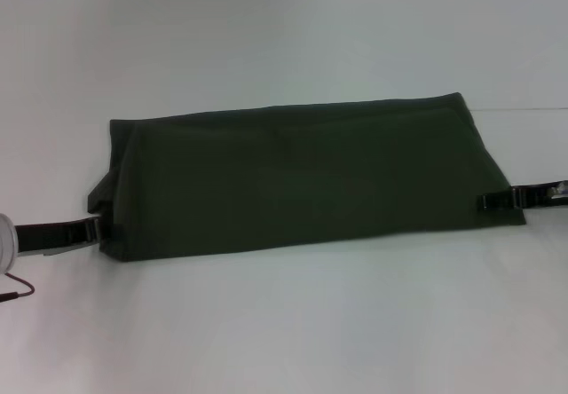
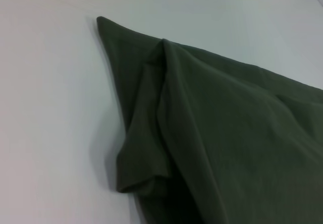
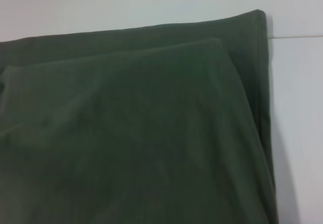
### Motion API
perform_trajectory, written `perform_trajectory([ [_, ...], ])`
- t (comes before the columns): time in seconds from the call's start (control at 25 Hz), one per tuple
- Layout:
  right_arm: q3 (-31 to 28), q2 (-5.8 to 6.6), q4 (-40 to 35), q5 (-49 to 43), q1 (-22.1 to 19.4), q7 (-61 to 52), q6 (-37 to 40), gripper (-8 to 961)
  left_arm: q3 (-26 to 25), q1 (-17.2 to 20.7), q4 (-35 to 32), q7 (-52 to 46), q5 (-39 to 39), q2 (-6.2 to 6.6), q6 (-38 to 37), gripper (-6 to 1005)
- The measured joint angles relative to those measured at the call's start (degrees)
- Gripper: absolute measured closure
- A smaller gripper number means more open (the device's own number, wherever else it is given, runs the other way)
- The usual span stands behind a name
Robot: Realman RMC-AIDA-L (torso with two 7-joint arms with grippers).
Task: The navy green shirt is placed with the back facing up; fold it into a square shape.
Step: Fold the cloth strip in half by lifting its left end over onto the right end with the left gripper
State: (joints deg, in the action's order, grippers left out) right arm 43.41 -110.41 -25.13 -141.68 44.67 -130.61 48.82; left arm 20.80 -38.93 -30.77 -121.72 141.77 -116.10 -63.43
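The navy green shirt [image 1: 302, 177] lies across the white table [image 1: 284, 332] as a long, dark olive band, plain side showing. My left gripper [image 1: 96, 230] comes in low from the left and is shut on the shirt's left edge near its front corner. At the opposite end, my right gripper [image 1: 488, 200] is open at the right edge. The cloth lies loose between them, with its front edge straight. In the left wrist view the shirt [image 2: 227, 133] shows a folded sleeve bunched at its end. The right wrist view has the shirt [image 3: 126, 133] in two stacked layers with a square corner.
A white round part [image 1: 4, 239] and a thin dark cable [image 1: 16, 289] sit at the left edge by my left arm. A faint seam [image 1: 532, 108] runs along the table at the far right. Bare white table surrounds the shirt.
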Motion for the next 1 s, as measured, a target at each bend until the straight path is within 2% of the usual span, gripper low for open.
perform_trajectory([
  [0.2,0.1,-0.60,0.0,0.0,0.3,0.5,-0.3,275,-0.1,0.0,-0.1,-0.2,0.0,0.00,0.0,969],
  [0.52,0.1,-0.67,0.3,-0.3,0.4,0.1,-1.1,297,-0.1,-0.1,-0.2,-0.3,0.0,0.08,-0.2,968],
  [0.72,0.1,-0.67,0.6,-0.3,0.5,0.0,-1.3,510,-0.1,-0.2,-0.2,-0.3,-0.1,0.08,-0.2,969],
  [1.0,0.1,-0.65,0.7,-0.3,0.2,0.0,-1.5,529,-0.1,-0.2,-0.2,-0.4,-0.1,0.08,-0.2,969],
])
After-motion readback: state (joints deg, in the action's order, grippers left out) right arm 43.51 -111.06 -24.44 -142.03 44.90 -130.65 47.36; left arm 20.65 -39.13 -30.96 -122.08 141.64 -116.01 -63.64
